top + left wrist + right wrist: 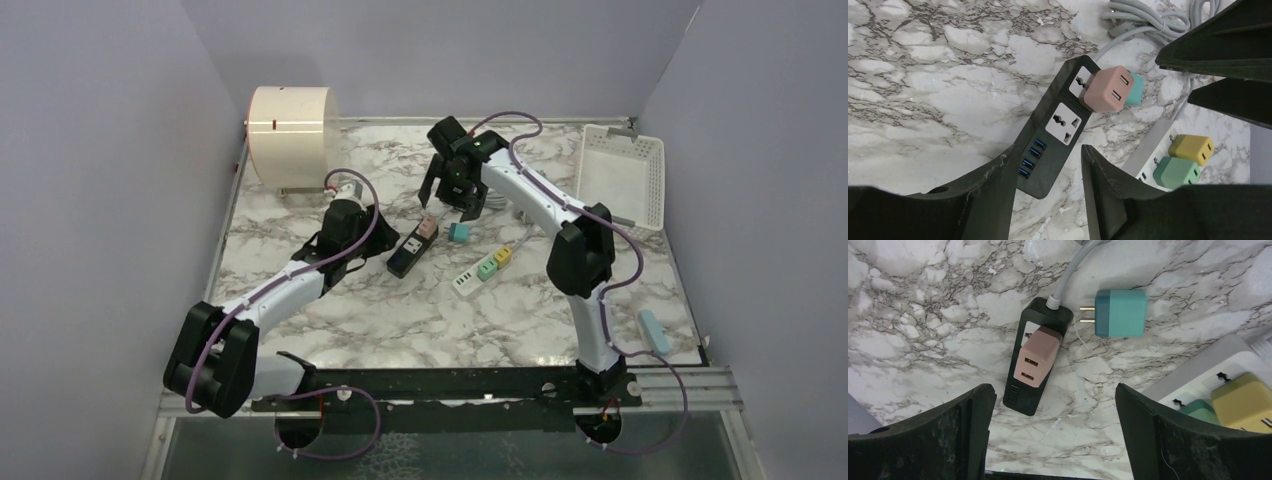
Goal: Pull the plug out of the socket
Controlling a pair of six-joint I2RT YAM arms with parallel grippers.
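**Item: pink plug** [1035,360]. A two-port charger block, seated in the far socket of a black power strip [1021,401] at mid-table, at the end where the grey cable [1068,277] enters. It is not yet gripped.

**Black power strip.** It lies flat on the marble table [300,330]. One free socket and a row of USB ports sit nearer than the plug.

**Right gripper** [1053,390]. It hangs above the plug with its jaws spread wide and holds nothing.

**Left gripper** [1048,150]. It hovers above the strip's near end with its jaws apart, one finger on each side of the strip. They do not press the strip.

**Adjacent.**
- A teal plug [1120,312] lies loose just right of the strip's far end, prongs pointing at it.
- A white power strip [1193,372] lies to the right and nearer, carrying a green plug [1200,410] and a yellow plug [1243,400].

**Hazards, as judged.**
- With the strip unclamped, an upward pull would likely lift strip and cable together instead of freeing the plug.
- Jaws closing this wide could sweep in the teal plug.
- A shallow pinch on the smooth block could slip.
- A slanted pull could bind the prongs.
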